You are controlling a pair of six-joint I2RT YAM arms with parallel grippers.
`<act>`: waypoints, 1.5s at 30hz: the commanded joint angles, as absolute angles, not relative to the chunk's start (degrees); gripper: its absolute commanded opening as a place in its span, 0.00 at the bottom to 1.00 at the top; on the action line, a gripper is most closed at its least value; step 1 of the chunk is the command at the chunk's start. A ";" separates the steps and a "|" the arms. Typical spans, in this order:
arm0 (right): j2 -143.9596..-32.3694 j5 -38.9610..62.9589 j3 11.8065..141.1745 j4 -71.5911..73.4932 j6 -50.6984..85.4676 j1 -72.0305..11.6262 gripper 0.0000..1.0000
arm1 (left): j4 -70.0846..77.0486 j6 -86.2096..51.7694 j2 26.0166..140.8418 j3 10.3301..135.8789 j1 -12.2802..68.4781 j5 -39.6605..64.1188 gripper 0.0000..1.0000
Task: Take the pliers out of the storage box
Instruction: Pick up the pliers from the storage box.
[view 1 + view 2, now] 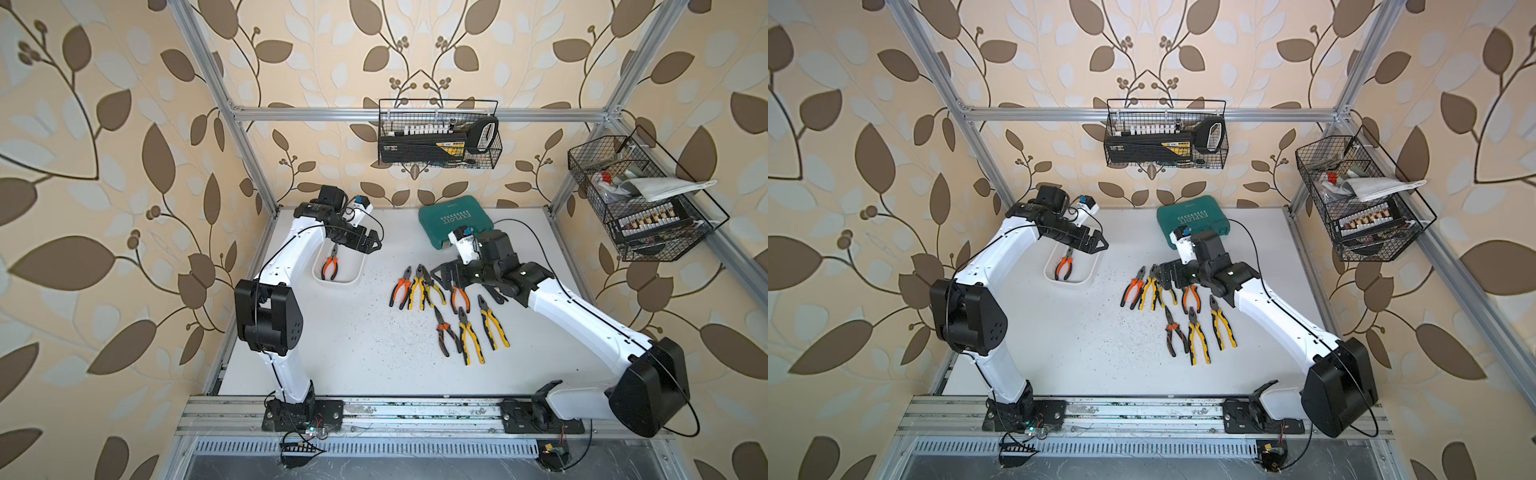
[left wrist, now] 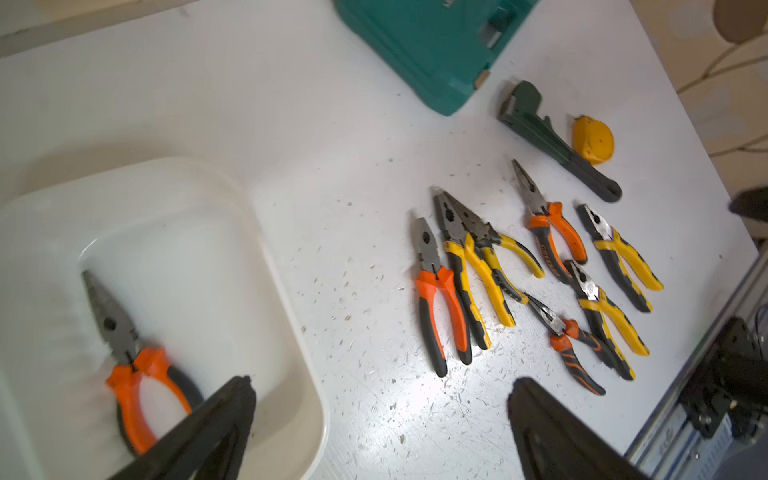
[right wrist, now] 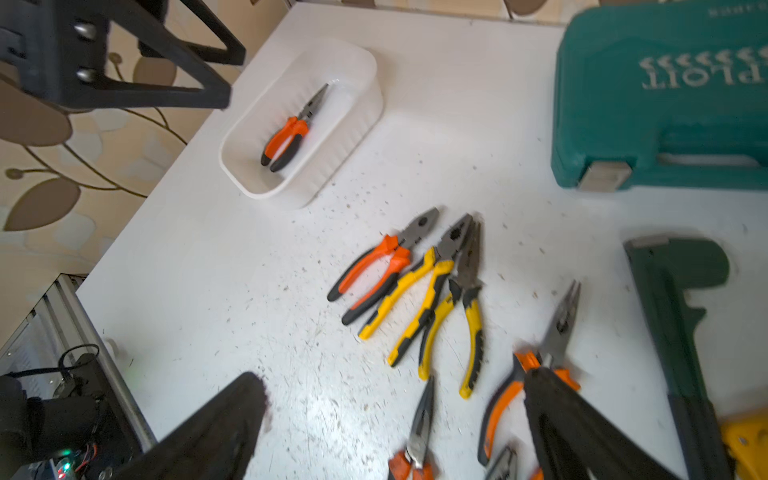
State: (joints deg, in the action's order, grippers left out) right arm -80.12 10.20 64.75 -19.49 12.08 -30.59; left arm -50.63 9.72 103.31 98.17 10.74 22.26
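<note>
In both top views we saw the storage box [image 1: 352,266] on the white table [image 1: 353,353] near the left arm, with one orange-handled pliers [image 1: 330,268] lying inside it. The seven other pliers [image 1: 464,325] lay in two loose rows on the table, well apart from the box. The left gripper [image 1: 374,245] hung above the box's far edge, jaws apart and empty, and the right gripper [image 1: 442,279] hovered over the far row, near the teal case [image 1: 455,220]. In the left wrist view, the left gripper [image 2: 382,419] stood wide open, one finger [image 2: 208,432] crossing the handles of the pliers in the box [image 2: 133,365]; we could not tell whether it touched them. In the right wrist view, the right gripper [image 3: 395,419] was spread wide and held nothing. One of its fingers [image 3: 582,436] overlapped an orange-handled needle-nose pliers [image 3: 559,328] beside the pipe wrench [image 3: 660,316].
</note>
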 commanded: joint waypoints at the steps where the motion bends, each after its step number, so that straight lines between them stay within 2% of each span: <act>1: -85.49 4.99 69.79 -14.66 10.65 -35.29 1.00 | -52.74 3.04 105.26 100.14 8.43 13.11 0.99; 6: -93.34 1.02 76.35 -11.17 10.39 -40.34 1.00 | -54.30 1.35 111.01 104.00 6.26 7.63 0.99; 12: -100.61 5.17 81.55 -7.47 13.96 -41.66 1.00 | -55.08 1.23 119.20 109.41 5.98 5.29 0.92; 17: -101.73 7.66 79.10 0.37 15.24 -41.66 1.00 | -55.27 1.90 124.93 113.33 5.98 3.98 0.87; 20: -102.29 8.21 79.80 -0.84 14.67 -41.68 1.00 | -54.82 2.54 127.40 114.89 5.98 1.68 0.81; 29: -103.77 10.11 80.85 -1.64 14.70 -41.94 1.00 | -52.10 3.95 133.11 116.60 6.05 -3.57 0.77; 37: -104.53 10.86 81.50 -2.48 14.86 -42.44 0.99 | -51.75 4.69 137.39 117.00 6.09 -3.74 0.69; 45: -103.98 10.22 81.12 -3.08 15.09 -42.40 1.00 | -52.30 3.73 138.08 116.42 6.06 -2.00 0.35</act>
State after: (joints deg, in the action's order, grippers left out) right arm -103.85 9.87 79.68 -2.24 14.39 -42.11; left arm -50.98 4.01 136.64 116.16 6.00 -2.37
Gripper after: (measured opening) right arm 0.995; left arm 0.374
